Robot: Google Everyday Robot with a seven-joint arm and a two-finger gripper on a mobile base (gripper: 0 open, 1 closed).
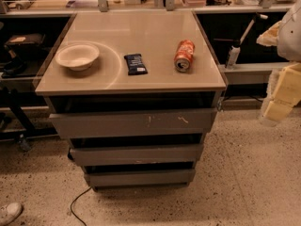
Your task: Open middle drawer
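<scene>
The middle drawer (pixel 136 154) is a plain grey handle-less front in a low grey cabinet (pixel 127 86) at the centre of the camera view. It sits pushed in, between the scratched top drawer front (pixel 134 122) and the smaller bottom front (pixel 140 177). A tiny pale scuff shows at its lower edge. My gripper (pixel 281 95), with pale yellow parts, hangs at the right edge of the view, well to the right of the cabinet and higher than the top drawer. It touches nothing.
On the cabinet top lie a white bowl (pixel 77 56), a dark blue snack bar (pixel 135 64) and an orange can (pixel 184 55) on its side. A black cable (pixel 77 201) and a white shoe (pixel 9 212) are on the speckled floor at the left. Workbenches stand behind.
</scene>
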